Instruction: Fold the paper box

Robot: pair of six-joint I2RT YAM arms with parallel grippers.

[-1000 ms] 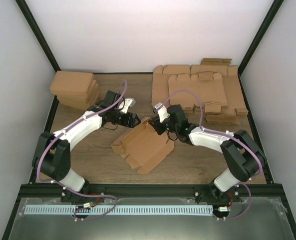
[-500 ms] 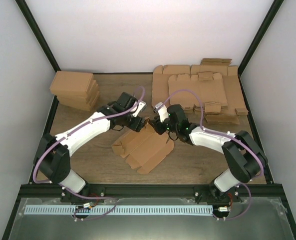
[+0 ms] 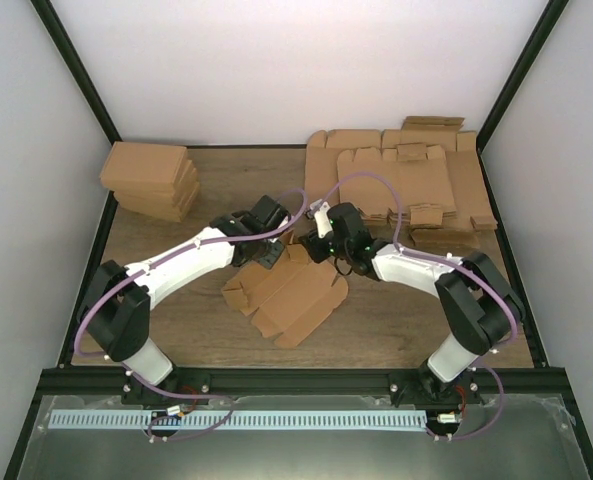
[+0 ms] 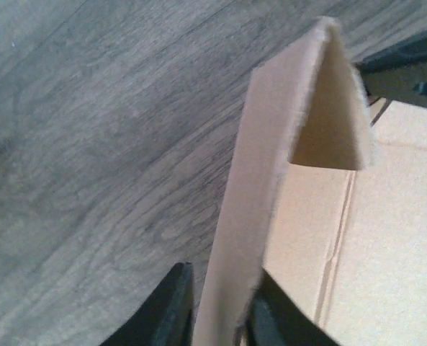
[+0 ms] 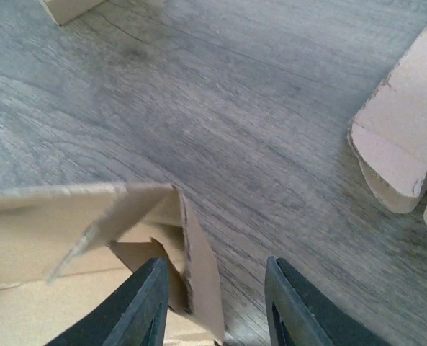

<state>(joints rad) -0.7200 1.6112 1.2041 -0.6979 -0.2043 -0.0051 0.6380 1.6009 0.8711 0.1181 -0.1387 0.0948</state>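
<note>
Top external, frame centre: paper box [image 3: 291, 295] lying just below both grippers, upper corner between them; left gripper [image 3: 273, 252] closing around raised flap, right gripper [image 3: 321, 246] spread alongside.

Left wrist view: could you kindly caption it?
Left gripper is closing around a raised flap of the paper box above the wooden table.

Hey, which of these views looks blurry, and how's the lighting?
Left wrist view: the paper box flap is soft-edged, close to the lens, and the wood table is slightly soft. Right wrist view: table grain crisp. Top view: sharp, evenly lit, faint shadows.
</note>
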